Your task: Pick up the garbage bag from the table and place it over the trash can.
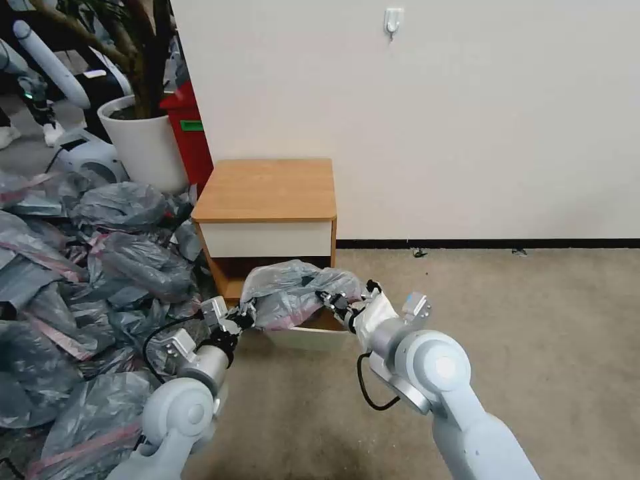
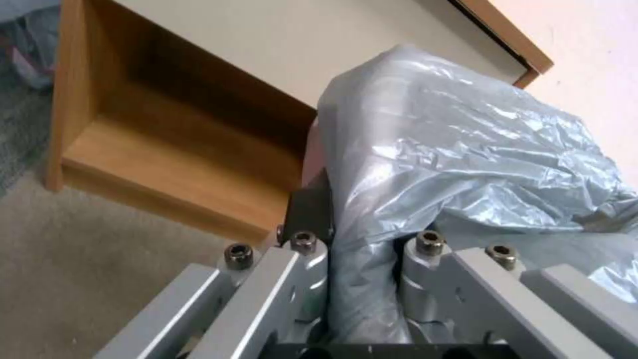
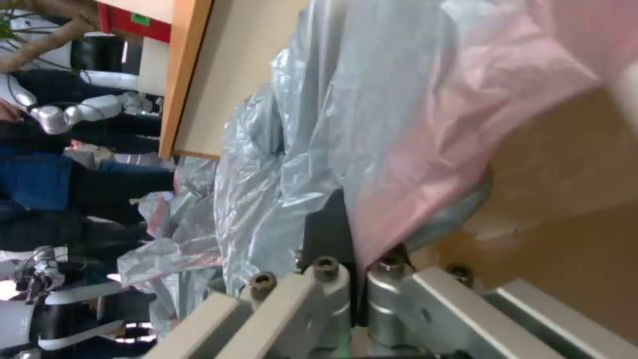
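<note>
Both grippers clamp the garbage bag (image 1: 287, 293), one at each end, low in front of the table (image 1: 267, 190). Head view: left gripper (image 1: 245, 319) pinches the bag's left edge, right gripper (image 1: 328, 300) pinches the right edge near the pink band. Bag is stretched between them, puffed up, sitting over the trash can (image 1: 310, 337), whose cream front wall shows just below the plastic. Tabletop is bare; bag is off it. Heap of grey bags (image 1: 80, 287) lies on the floor to the left, apart from the held one.

Left wrist view: left gripper (image 2: 362, 249) has a thick fold of the garbage bag (image 2: 465, 149) bunched between its closed fingers. Open shelf of the table (image 2: 153, 144) sits just behind.

Right wrist view: right gripper (image 3: 356, 271) closed on the pink rim of the garbage bag (image 3: 425, 139), grey plastic spilling to one side. Table edge (image 3: 183, 75) is behind it.

Judgement: step in hand is fitting the mouth over the can. Do it well by keeping both pinches tight, spreading the arms so the rim stays open and taut, and lowering evenly so the band hooks past the can's rim on both sides. Can't tell whether the mouth faces down or whether any edge is already over the rim. Thin plastic could slip or tear if pulled too hard.
</note>
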Available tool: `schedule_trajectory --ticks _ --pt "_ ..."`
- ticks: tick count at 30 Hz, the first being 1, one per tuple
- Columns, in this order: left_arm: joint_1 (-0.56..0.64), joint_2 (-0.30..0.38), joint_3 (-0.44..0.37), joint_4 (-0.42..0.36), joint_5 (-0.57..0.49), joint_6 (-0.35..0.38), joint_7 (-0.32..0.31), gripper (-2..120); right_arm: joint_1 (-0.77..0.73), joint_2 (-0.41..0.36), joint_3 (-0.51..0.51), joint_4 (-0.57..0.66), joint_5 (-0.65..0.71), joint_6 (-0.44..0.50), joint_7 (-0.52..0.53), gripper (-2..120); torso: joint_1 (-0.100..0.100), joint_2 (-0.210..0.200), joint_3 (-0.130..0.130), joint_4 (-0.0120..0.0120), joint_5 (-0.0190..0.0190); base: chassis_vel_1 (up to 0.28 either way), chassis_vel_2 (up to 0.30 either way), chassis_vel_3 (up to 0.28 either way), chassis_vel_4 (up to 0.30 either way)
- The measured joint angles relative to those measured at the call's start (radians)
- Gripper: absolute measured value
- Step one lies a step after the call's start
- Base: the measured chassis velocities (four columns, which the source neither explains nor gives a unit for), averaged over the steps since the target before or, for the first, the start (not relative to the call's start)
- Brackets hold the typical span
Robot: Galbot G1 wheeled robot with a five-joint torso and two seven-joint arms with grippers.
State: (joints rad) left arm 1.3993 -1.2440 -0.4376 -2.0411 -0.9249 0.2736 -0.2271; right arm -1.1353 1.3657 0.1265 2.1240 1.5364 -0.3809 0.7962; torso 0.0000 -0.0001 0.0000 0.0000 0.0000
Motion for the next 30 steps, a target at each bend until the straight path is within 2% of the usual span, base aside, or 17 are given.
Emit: schedule_trajectory --ticks 9,18,22,30 --pt "-0.012 -0.016 -0.006 0.004 -0.027 0.0 -0.022 10 -0.028 0.0 -0.001 0.026 -0.032 0.026 -0.032 0 0.0 0.0 0.0 0.0 0.0 0.0 0.0 0.0 0.0" --pt "-0.034 -0.042 -0.008 0.026 -0.065 -0.015 -0.072 10 -0.065 -0.003 0.004 0.065 -0.05 0.051 -0.066 0 0.0 0.0 0.0 0.0 0.0 0.0 0.0 0.0 0.0" --pt "-0.058 -0.05 -0.01 0.035 -0.11 -0.025 -0.118 10 -0.105 -0.011 0.016 0.094 -0.062 0.066 -0.081 0 0.0 0.0 0.0 0.0 0.0 0.0 0.0 0.0 0.0" --pt "-0.066 -0.059 -0.014 0.031 -0.148 -0.032 -0.154 10 -0.155 -0.013 0.019 0.101 -0.095 0.073 -0.105 0 0.0 0.0 0.0 0.0 0.0 0.0 0.0 0.0 0.0"
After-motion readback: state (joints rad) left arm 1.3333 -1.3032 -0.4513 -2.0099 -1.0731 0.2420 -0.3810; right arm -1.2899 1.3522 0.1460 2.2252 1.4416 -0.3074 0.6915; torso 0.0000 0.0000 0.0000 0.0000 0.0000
